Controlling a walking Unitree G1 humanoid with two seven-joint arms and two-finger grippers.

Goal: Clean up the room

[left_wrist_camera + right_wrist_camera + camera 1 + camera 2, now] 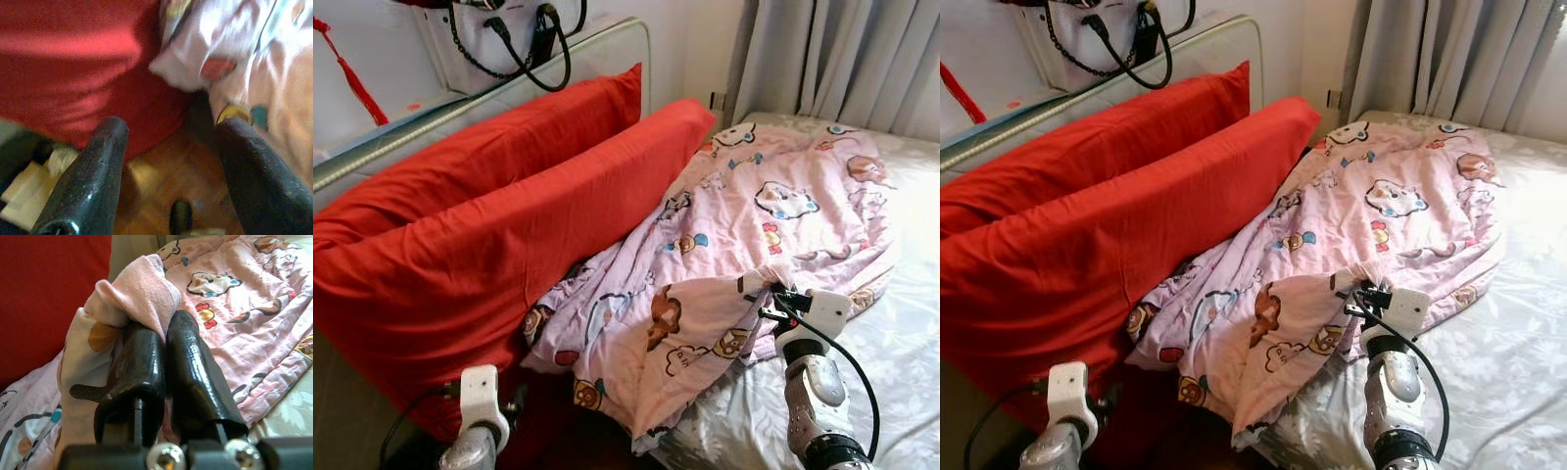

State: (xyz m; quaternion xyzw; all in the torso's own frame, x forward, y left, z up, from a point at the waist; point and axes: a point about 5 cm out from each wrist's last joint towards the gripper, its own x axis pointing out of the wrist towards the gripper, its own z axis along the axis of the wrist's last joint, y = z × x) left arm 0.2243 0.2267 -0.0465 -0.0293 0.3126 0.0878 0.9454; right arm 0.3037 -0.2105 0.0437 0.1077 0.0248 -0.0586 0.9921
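Right gripper [164, 335] pinches a fold of the blanket [773, 206], fingertips buried; left gripper [171, 142] hangs open, blurred.

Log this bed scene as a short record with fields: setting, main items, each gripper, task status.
setting: bed with a pale floral sheet, grey curtains behind it
bedding: crumpled pink cotton blanket with cartoon animal prints, one corner hanging off the bed edge
pillows: two large red fabric pillows standing on edge against the headboard
right gripper: shut on a fold of the blanket, lifting it
left gripper: open, low beside the pillows above wooden floor
bag: white handbag with black straps above the headboard
status: blanket not yet spread flat
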